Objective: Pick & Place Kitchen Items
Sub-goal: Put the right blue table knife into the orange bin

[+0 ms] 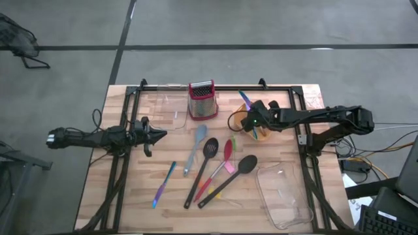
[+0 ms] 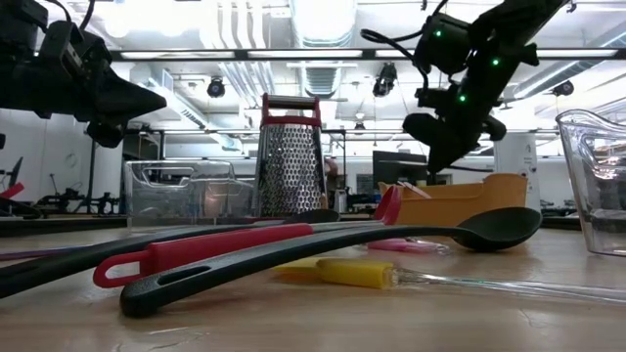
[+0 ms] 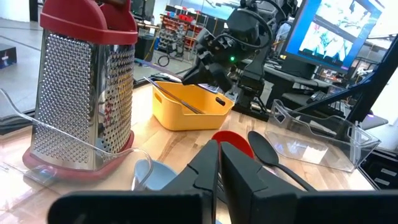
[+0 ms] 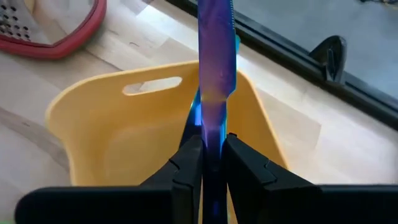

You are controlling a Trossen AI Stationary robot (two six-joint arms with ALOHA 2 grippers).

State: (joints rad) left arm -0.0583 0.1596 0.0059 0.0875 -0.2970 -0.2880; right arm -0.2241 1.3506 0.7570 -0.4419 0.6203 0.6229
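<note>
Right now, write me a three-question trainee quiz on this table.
1. True or false: the right claw grips a purple utensil over the orange tray.
2. What stands beside the tray? A) box grater B) kettle C) toaster
3. Fill in: the left claw hovers at the table's ____ side, holding nothing.

Key: 1 true, the utensil rises from between its fingers. 2 A, the box grater. 3 left, its fingers closed together.
</note>
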